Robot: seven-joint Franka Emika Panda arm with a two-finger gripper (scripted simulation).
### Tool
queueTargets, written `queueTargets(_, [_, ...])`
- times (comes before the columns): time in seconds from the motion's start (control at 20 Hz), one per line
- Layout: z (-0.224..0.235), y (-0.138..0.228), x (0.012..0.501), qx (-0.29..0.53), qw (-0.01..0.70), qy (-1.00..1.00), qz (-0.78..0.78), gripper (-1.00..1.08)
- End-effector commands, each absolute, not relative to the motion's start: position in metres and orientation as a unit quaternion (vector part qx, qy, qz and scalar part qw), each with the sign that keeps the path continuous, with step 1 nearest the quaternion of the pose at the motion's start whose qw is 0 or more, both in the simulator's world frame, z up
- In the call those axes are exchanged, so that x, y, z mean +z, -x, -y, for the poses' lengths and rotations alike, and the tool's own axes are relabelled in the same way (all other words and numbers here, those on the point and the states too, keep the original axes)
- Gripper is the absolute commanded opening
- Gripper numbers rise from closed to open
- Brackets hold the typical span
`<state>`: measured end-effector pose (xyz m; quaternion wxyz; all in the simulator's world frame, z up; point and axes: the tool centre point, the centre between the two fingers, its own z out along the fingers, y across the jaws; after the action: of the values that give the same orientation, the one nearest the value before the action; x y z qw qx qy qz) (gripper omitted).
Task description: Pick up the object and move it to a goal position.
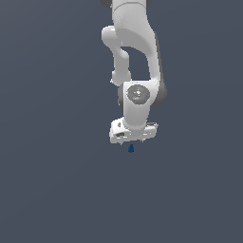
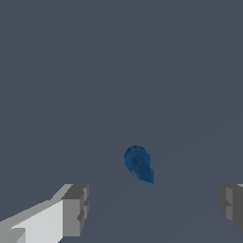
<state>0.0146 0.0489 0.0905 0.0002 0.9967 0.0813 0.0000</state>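
Observation:
The object [image 1: 131,148] is a tiny dark blue elongated piece with a rounded end, standing upright on the grey floor just below the white gripper hand [image 1: 133,133] in the exterior view. From the wrist camera the object [image 2: 138,164] lies between the two grey fingertips [image 2: 76,210], well apart from both, nearer the one on the white finger. My gripper [image 2: 154,209] is open and holds nothing. In the exterior view the fingers are hidden under the hand, so their height above the floor cannot be told.
The white arm [image 1: 135,57] rises from the gripper to the exterior view's top edge. Around it is only uniform dark grey floor [image 1: 57,190] with no other objects or edges in view.

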Motion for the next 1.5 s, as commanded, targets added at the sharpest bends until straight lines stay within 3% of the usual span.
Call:
queueTargets(0.0, [-0.049,-0.014,0.084,0.000,0.000,-0.997,-0.081,1.00])
queueTargets(0.6, [-0.050,-0.015,0.042,0.000,0.000,-0.997,-0.083,1.00])
queueTargets(0.65, [-0.050,-0.015,0.042,0.000,0.000,-0.997,-0.083,-1.00])
queueTargets(1.45, [-0.048,-0.012,0.051,0.000,0.000,-0.997,-0.083,-1.00])
